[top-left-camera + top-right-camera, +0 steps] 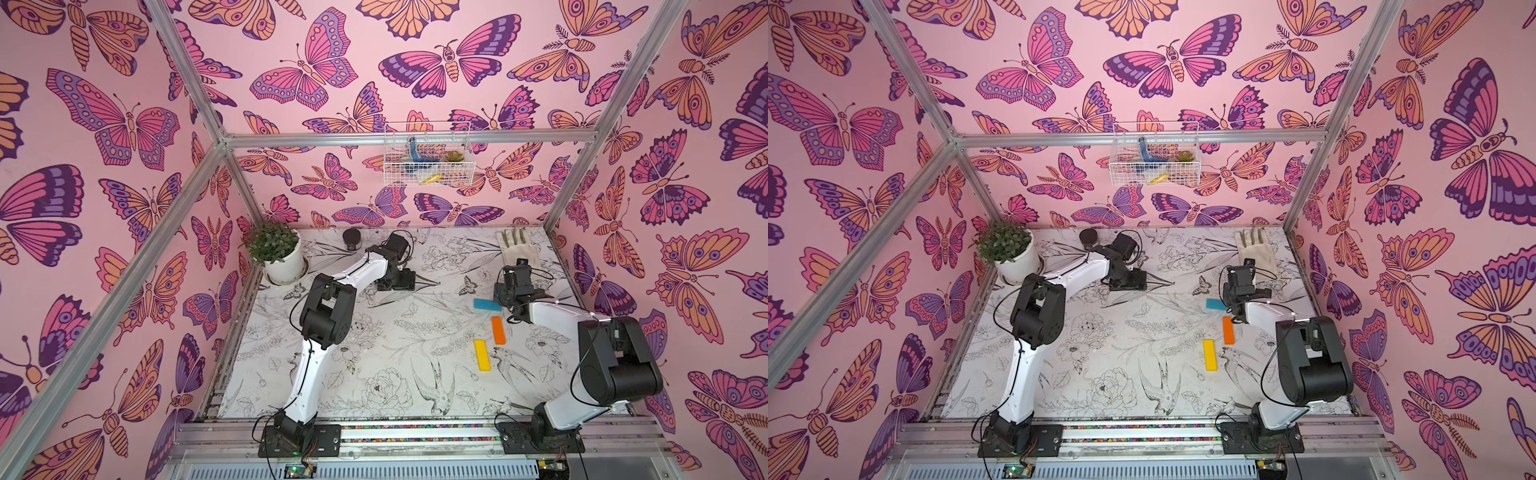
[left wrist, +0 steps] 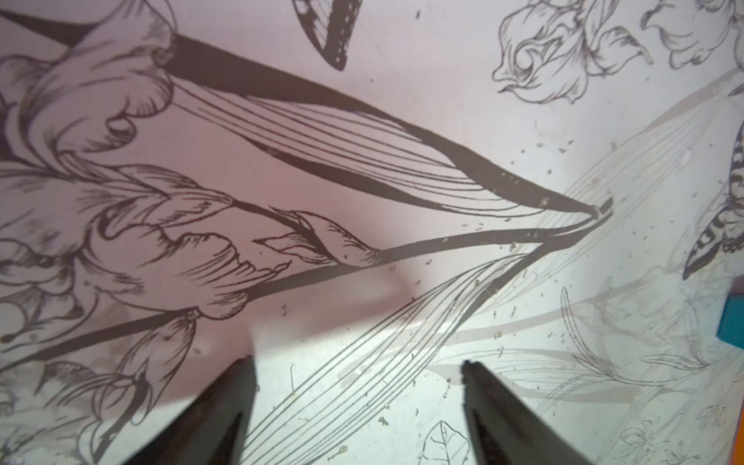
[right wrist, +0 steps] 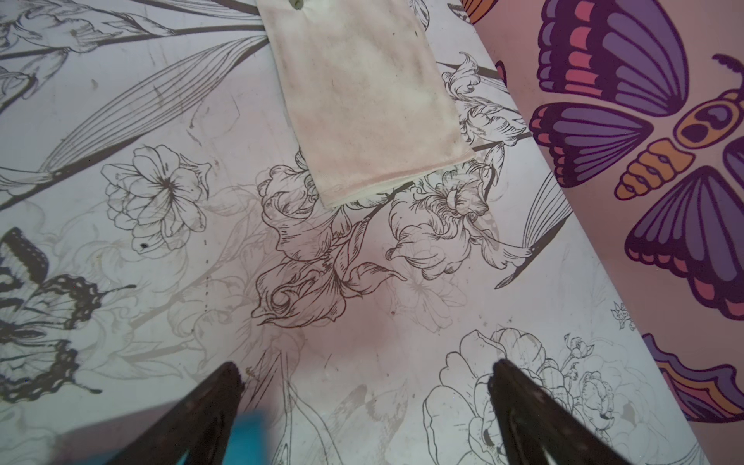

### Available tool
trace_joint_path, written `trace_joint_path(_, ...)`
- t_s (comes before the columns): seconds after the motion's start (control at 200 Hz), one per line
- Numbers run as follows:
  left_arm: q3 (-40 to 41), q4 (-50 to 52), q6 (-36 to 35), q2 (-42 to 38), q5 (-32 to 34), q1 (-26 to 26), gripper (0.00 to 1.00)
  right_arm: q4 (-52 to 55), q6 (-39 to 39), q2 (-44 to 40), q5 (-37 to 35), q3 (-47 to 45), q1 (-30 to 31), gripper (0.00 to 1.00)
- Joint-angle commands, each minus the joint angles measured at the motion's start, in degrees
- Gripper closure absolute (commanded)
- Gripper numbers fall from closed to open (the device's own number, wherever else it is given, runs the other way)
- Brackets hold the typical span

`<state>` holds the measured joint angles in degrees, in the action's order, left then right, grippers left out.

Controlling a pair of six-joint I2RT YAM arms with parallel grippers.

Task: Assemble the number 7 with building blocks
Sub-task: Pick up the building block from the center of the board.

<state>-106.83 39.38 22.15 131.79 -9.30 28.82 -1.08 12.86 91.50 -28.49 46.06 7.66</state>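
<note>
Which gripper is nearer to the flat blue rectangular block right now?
Right. The right gripper hangs open right beside the flat blue rectangular block, not holding it. The left gripper, also open, is well off across the table.

left gripper (image 2: 356, 364) jaws apart, arm stretched forward — right gripper (image 3: 367, 368) jaws wide, elbow bent

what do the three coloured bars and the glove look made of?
Blue bar, orange bar, yellow bar: rigid, with even solid colour, little shine and crisp edges. Painted wood or plastic; the look leaves it open. Glove: off-white woven fabric, probably cotton. It lies limp, has a hemmed cuff and looks slightly soiled.
</note>
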Motion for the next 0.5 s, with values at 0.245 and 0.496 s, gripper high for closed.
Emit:
trace_joint_path(0.245, 2.8, 2.3, -0.1, -4.8, 2.7, 0.4, 0.00, 0.0, 0.6, -0.5, -1.0, 0.3, 0.5, 0.01)
trace_joint_path(0.496, 10.5, 1.7, -4.1, -13.6, 3.6, -3.3, 0.00, 1.9, -0.5, -5.6, 0.6, 0.3, 0.5, 0.01)
